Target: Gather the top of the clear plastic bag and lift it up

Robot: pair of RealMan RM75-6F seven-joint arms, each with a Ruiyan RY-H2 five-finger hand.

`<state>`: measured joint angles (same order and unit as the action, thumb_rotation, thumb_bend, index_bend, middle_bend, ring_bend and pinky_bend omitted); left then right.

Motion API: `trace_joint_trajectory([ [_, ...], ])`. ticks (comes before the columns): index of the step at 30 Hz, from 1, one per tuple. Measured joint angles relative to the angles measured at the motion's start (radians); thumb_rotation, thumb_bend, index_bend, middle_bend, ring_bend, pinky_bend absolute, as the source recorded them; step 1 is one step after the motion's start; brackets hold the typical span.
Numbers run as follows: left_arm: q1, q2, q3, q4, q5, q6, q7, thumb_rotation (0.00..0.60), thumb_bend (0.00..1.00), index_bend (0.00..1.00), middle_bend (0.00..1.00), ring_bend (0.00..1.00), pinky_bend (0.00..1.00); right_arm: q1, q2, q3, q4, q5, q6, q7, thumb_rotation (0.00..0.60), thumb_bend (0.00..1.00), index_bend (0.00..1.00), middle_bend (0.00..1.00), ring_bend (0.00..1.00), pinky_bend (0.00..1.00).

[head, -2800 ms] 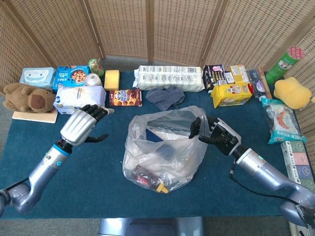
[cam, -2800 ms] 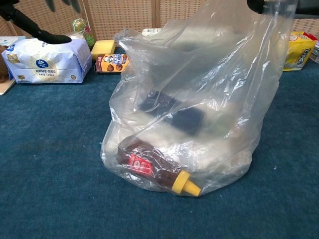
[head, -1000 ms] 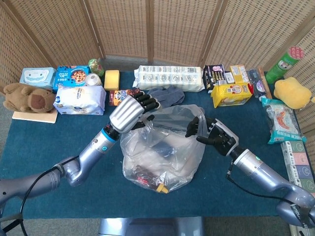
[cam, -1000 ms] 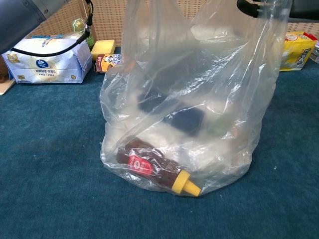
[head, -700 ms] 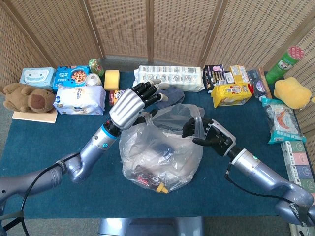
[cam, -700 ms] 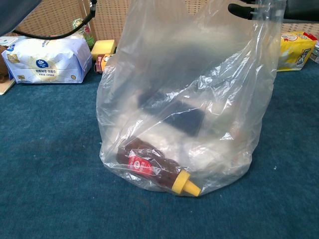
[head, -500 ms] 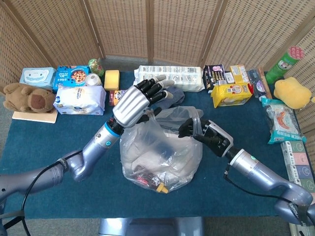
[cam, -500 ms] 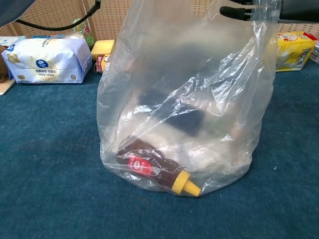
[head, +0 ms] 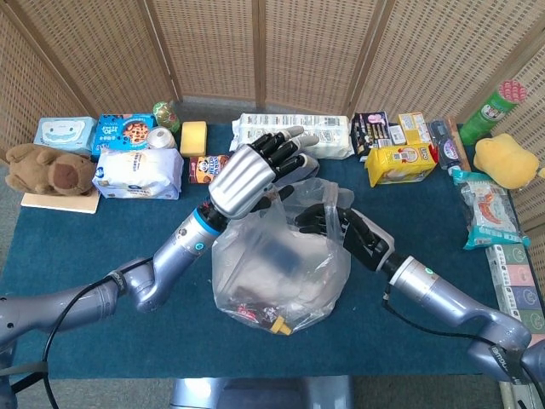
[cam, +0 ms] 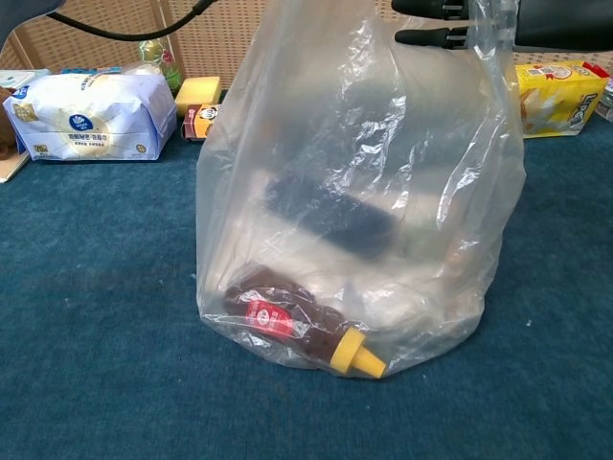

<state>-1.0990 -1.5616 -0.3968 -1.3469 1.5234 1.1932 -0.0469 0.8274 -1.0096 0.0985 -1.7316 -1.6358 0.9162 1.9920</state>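
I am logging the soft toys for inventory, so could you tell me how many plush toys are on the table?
2: a brown plush bear at the table's far left edge, and a yellow plush toy at the far right, below the green canister. Others may be hidden behind packages.

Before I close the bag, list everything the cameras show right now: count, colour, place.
clear plastic bag: 1, transparent, table centre, top held up
sauce bottle: 1, brown, yellow cap, lying inside the bag
dark flat item: 1, inside the bag, unclear
table: 1, blue cloth
plush bear: 1, brown, far left
wipes pack: 1, light blue, back left
cookie box: 1, blue, back left
white pack: 1, white and blue, left
sponge: 1, yellow, back
long pack: 1, white, back centre
yellow bag: 1, right
green can: 1, far right
yellow plush: 1, far right
left hand: silver, fingers spread over the bag top
right hand: dark, grips the bag's right rim
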Motion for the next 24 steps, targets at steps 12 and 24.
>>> trace_joint_trajectory([
  [12, -0.04, -0.017, 0.0, 0.021, -0.012, -0.02, 0.017, 0.6, 0.3, 0.3, 0.2, 0.13, 0.27, 0.023, -0.035, 0.015, 0.015, 0.036, -0.007, -0.037, 0.188, 0.13, 0.28, 0.27, 0.2, 0.14],
  [24, -0.09, -0.041, -0.007, 0.059, -0.032, -0.047, 0.038, 0.6, 0.3, 0.29, 0.2, 0.12, 0.27, 0.044, -0.057, 0.04, 0.006, 0.063, -0.014, -0.052, 0.187, 0.13, 0.28, 0.27, 0.2, 0.14],
])
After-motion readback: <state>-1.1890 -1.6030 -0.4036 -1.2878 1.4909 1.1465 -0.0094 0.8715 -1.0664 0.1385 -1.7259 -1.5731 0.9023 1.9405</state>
